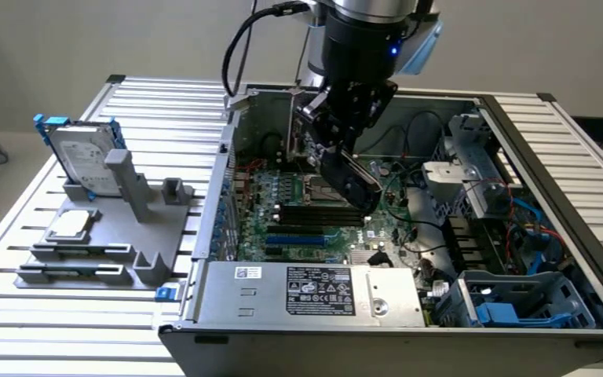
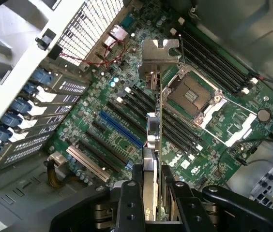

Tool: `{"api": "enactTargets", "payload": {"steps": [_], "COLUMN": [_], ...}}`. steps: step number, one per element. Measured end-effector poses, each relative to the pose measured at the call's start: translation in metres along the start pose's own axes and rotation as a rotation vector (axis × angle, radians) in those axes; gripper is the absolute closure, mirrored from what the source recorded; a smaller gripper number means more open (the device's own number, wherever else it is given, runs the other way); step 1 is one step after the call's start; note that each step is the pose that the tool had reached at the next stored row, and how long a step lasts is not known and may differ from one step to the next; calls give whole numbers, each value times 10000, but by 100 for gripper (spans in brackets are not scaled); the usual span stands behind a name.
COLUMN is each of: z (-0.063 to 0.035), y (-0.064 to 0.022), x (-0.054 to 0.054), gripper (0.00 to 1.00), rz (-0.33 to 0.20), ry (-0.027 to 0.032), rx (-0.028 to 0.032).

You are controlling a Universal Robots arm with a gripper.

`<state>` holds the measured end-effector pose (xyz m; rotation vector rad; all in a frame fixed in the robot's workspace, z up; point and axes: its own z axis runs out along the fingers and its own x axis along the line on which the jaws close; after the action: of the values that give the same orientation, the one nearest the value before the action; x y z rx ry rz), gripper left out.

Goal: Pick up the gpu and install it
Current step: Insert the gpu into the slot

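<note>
The gpu [image 1: 348,179] hangs tilted inside the open computer case [image 1: 407,322], above the green motherboard [image 1: 301,236]. My gripper [image 1: 338,145] is shut on its upper part. In the wrist view the gpu [image 2: 152,135] shows edge-on, its silver end bracket [image 2: 159,50] at the far end. It floats over the row of black memory slots, near the blue slot [image 2: 120,128]. My gripper [image 2: 152,191] clamps the card between its two black fingers [image 2: 129,203].
A silver hard drive with a blue frame [image 1: 84,151] stands in a grey holder [image 1: 123,228] on the exterior view's left, beside a square CPU chip [image 1: 71,224]. The open CPU socket [image 2: 193,95] and memory slots lie beside the card. A power supply [image 1: 312,292] fills the case's front.
</note>
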<state>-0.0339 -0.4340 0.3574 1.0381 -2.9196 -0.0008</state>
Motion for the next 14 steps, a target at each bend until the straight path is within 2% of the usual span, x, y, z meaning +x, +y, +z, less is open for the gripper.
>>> {"api": "enactTargets", "payload": {"steps": [14], "z": [111], "y": [-2], "x": [-4], "gripper": [73], "rz": [-2548], "ry": [38], "rx": [103]}}
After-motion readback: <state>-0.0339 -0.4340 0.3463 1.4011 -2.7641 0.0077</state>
